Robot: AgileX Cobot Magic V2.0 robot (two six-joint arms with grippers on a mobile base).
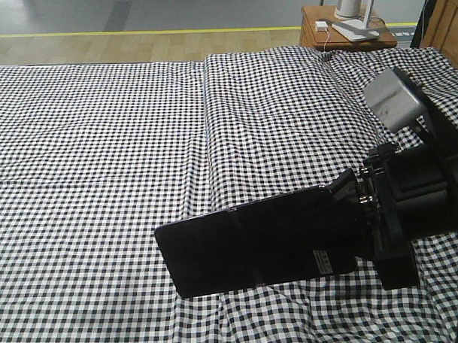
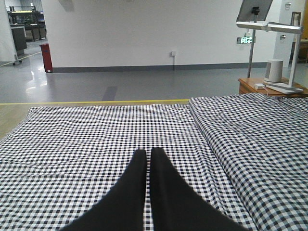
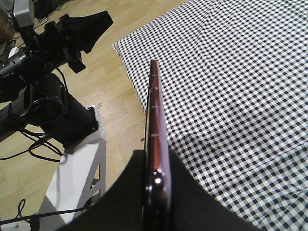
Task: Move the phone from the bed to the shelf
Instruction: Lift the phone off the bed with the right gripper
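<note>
I have the phone (image 1: 254, 242) pinched in the right gripper (image 1: 349, 212) — jaws closed on its right-hand short end, with the rest sticking out to the left. It looks lifted off the bed (image 1: 100, 146), at the near right. In the right wrist view it shows edge-on and thin, its pinkish rim between the two fingers. The left gripper (image 2: 146, 155) is closed on nothing and hovers over the floor, off the sheet's edge.

I judge the phone light and stiff but glossy, so it may slip in the pads. The crease across its middle suggests a fold — I would not load that. Held at one end it could pivot; a hold nearer the middle, across the long edges, would be steadier. It is likely glass, so it wants a gentle set-down. A pale wooden board at the far right corner may be the shelf (image 1: 443, 17); I cannot be sure.
</note>
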